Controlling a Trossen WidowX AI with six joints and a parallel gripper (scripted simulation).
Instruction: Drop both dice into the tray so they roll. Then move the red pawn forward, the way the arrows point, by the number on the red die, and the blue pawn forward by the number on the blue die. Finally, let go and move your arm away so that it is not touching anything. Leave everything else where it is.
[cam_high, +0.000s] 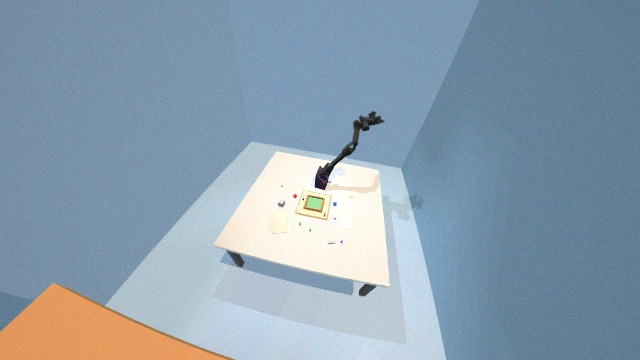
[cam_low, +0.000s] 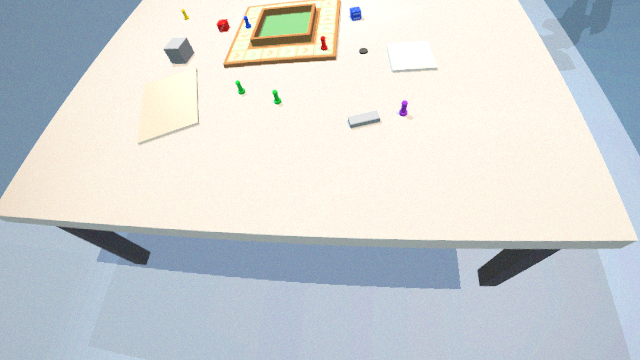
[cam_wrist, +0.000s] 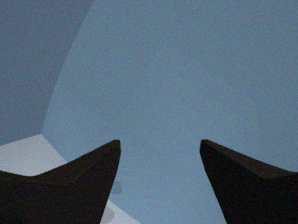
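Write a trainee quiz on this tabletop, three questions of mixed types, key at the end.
1. True or false: the red die lies inside the tray.
2. Which pawns stand on the board?
A) both green
B) red and blue
C) purple and yellow
3. Fill in: the purple pawn stands beside the grey ____.

Key: 1. false; 2. B; 3. bar

Top and exterior, overlapping at tabletop

Bystanders on the surface (cam_high: 300, 250) (cam_low: 320, 175)

I see two green pawns (cam_high: 305, 227) (cam_low: 258, 92) near a purple pawn's (cam_high: 342, 241) (cam_low: 403, 109) grey bar (cam_high: 331, 242) (cam_low: 364, 119).
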